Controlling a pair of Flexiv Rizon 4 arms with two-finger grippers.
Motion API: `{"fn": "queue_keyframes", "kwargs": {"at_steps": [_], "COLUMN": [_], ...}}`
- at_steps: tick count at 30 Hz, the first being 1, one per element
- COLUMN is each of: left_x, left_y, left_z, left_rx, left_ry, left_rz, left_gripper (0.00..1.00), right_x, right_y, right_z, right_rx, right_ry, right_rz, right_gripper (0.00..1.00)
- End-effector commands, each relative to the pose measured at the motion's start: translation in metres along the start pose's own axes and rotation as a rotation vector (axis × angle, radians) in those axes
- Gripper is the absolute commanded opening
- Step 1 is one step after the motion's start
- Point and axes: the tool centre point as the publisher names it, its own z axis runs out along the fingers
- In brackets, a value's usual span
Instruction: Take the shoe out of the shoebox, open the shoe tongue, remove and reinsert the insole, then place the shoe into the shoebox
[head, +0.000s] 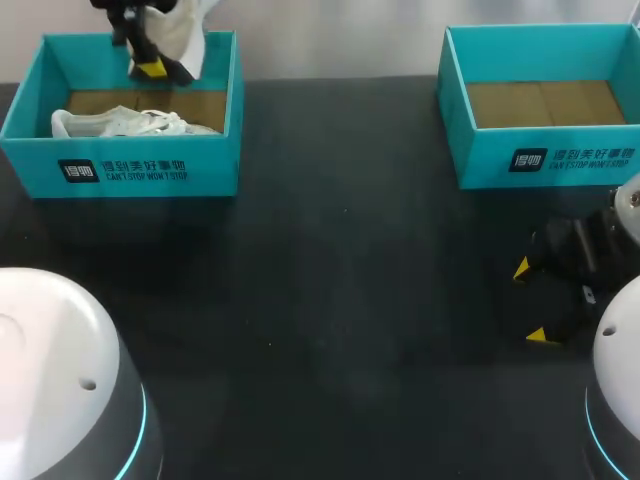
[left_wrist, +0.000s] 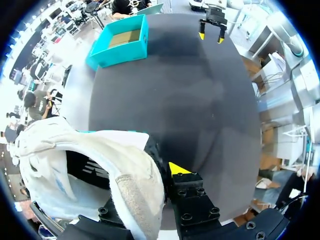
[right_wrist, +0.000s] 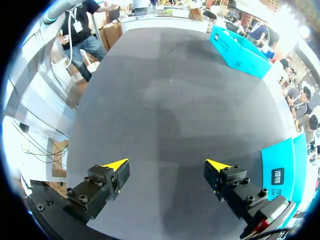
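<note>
The white shoe (left_wrist: 100, 165) hangs in the left gripper (head: 148, 62) above the far end of the left shoebox (head: 120, 168). In the head view it is cut off at the frame's edge. In the left wrist view it covers one finger entirely, so only a single yellow tip shows beside its heel. The gripper is clamped on the shoe's upper, though the exact contact is hidden. The opening faces the wrist camera, and a dark insole with a white logo shows inside.

There are two shoes. A second shoe (head: 120, 122), also white, lies on its side on the cardboard floor of the same box, partly masked by the front wall. There are also two teal shoeboxes. The right shoebox (head: 545, 155) stands well apart along the far edge, showing only its bare brown bottom.

The right gripper (right_wrist: 170, 167) hovers over the dark tabletop (head: 330, 300) near that box's front wall, fingers spread wide and holding nothing.
</note>
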Motion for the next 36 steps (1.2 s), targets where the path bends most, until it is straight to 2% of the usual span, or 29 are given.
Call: {"fn": "queue_keyframes", "kwargs": {"at_steps": [1,13,18,36], "left_x": [-0.033,-0.105,-0.143,-0.143], "left_y": [0.021,0.052,0.076,0.076], "left_z": [-0.003,0.010,0.012,0.012], "left_rx": [0.010,0.005,0.021,0.021], "left_ry": [0.023,0.021,0.026,0.026], "left_rz": [0.000,0.035,0.021,0.021], "left_gripper": [0.00,0.00,0.00,0.00], "right_x": [0.001,0.001,0.001,0.001], "right_y": [0.001,0.001,0.001,0.001], "right_z": [0.000,0.000,0.000,0.000], "right_rx": [0.004,0.004,0.004,0.004], "right_ry": [-0.002,-0.002,-0.002,-0.002], "right_rz": [0.000,0.000,0.000,0.000], "right_gripper": [1.00,1.00,1.00,1.00]}}
